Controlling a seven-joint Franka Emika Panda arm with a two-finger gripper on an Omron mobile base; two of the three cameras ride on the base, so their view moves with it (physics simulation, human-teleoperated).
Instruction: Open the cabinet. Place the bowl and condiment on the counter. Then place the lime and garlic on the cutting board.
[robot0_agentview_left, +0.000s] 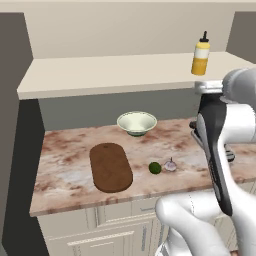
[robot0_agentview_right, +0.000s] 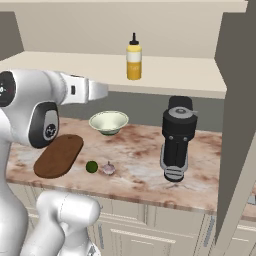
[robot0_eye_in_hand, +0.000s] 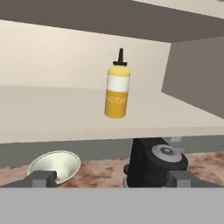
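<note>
The cabinet (robot0_agentview_left: 100, 75) stands open, and the yellow condiment (robot0_agentview_left: 201, 55) (robot0_agentview_right: 133, 57) (robot0_eye_in_hand: 117, 89) stands upright on its cream shelf. Straight ahead of my open gripper (robot0_eye_in_hand: 110, 178) is the bottle, still some way off; nothing lies between the fingers (robot0_eye_in_hand: 41, 177). The bowl (robot0_agentview_left: 136, 122) (robot0_agentview_right: 108, 121) (robot0_eye_in_hand: 54, 165) sits on the counter (robot0_agentview_left: 65, 170) below the shelf. Side by side near the counter's front edge lie the lime (robot0_agentview_left: 155, 168) (robot0_agentview_right: 91, 166) and the garlic (robot0_agentview_left: 170, 165) (robot0_agentview_right: 108, 168), just right of the bare cutting board (robot0_agentview_left: 111, 166) (robot0_agentview_right: 59, 155).
A dark upright appliance (robot0_agentview_right: 176, 145) (robot0_eye_in_hand: 153, 164) stands on the counter to the right, under the shelf edge. An open cabinet door (robot0_agentview_right: 235, 125) juts out at the right and another (robot0_agentview_left: 10, 125) at the left. Drawer fronts run below the counter.
</note>
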